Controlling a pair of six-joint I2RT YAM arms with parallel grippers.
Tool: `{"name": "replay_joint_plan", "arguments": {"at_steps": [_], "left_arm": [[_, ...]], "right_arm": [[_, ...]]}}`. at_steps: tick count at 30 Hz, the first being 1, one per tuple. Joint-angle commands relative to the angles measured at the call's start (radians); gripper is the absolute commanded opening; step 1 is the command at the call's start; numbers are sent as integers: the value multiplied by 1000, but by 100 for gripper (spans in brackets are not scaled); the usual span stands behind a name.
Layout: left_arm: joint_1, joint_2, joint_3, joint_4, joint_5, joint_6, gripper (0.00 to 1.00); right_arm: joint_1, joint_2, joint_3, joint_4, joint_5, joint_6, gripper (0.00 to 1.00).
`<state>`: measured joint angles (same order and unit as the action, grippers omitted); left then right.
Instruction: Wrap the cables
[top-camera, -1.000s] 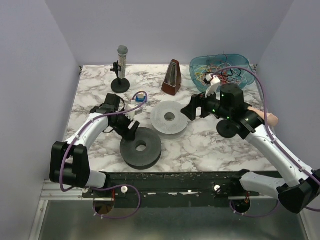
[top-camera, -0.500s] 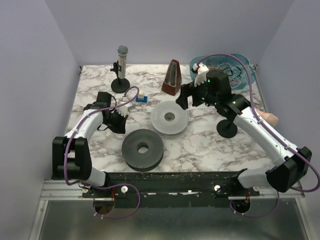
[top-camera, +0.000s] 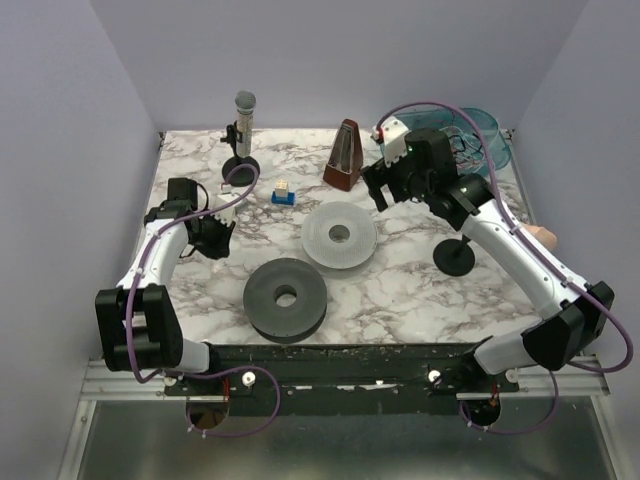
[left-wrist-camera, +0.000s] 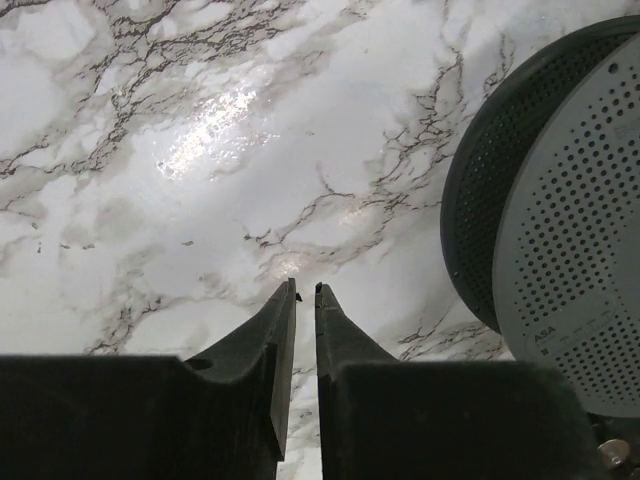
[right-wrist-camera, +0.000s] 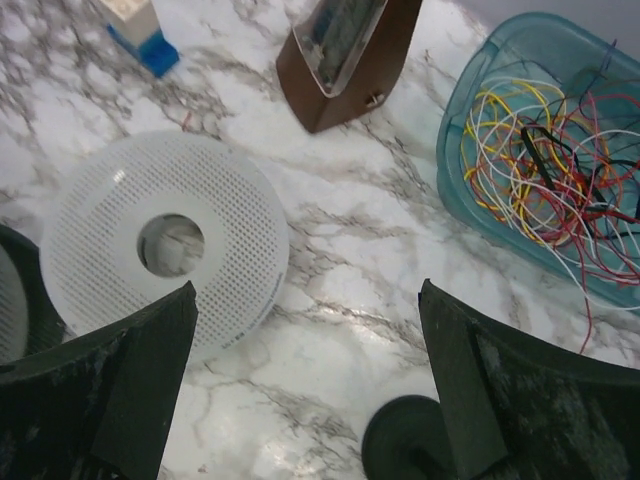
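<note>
Left hand pinched (over table), right hand spread, cables in bin

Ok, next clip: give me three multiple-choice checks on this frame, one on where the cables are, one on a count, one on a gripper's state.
1. Where on the table are the cables?
A) in the teal basket at the back right
B) loose at the front edge
C) in a pile at the back left

2. How many ring-shaped discs lie on it?
A) one
B) two
C) four

3. The left gripper is:
A) wide open
B) shut on a cable
C) shut on nothing

Answers:
1 A: the multicoloured tangle sits inside the basket.
2 B: a white disc and a dark grey disc are the only two.
3 C: in the left wrist view its jaws stand together over bare table, with nothing between them.
</note>
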<state>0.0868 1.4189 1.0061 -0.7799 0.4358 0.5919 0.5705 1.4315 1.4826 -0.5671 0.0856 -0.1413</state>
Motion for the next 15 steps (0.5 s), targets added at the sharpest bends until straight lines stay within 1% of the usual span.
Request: {"name": "replay_joint_plan", "arguments": {"at_steps": [1, 2, 4, 6, 9, 13, 15], "left_arm": [[-4, -44, 9, -21, 64, 25, 29], [-7, -41, 6, -16, 67, 19, 36], [-9, -38, -1, -1, 67, 11, 46], [-10, -35, -6, 17, 64, 2, 53], [-12, -34, -3, 24, 70, -4, 56], [-12, -38, -3, 16, 92, 9, 56], [-13, -38, 0, 8, 98, 20, 56]], "right_arm": [[47, 30, -74, -174, -13, -306, 100], [66, 33, -123, -203, -21, -398, 100], [80, 47, -168, -269, -21, -530, 100], [80, 79, -185, -312, 17, -618, 100], [80, 142, -215, -359, 133, -711, 98], [74, 176, -289, -367, 252, -736, 97], [55, 173, -311, -370, 267, -744, 97]]}}
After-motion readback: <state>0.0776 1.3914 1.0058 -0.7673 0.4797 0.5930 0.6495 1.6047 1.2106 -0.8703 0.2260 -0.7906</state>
